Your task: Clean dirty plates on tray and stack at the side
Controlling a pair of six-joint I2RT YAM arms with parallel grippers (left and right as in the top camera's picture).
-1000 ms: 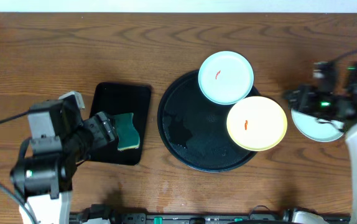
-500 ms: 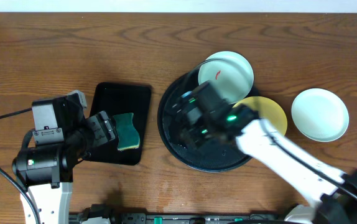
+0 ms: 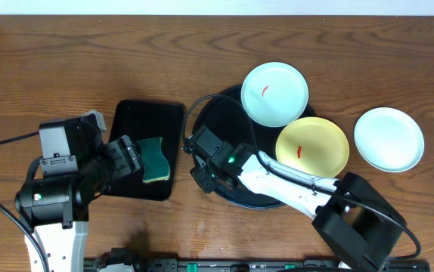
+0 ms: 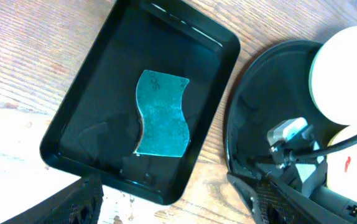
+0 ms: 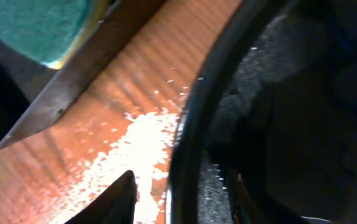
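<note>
My bench is a brown wood-grain tabletop (image 3: 88, 68). Three things lie directly on it, in a row across the middle. Left of centre is a smaller rectangular black tray (image 3: 147, 106). Just to its right is a large round black tray (image 3: 224, 125), the two apart with a strip of wood between them. Further right, a pale mint-blue round plate (image 3: 389, 139) lies on bare wood, clear of the round tray.

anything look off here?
The mint plate and yellow plate, both streaked, overhang the tray at its upper-right rim instead of sitting inside. Right wrist view shows pale specks on the table beside the tray, possibly splashed water.
</note>
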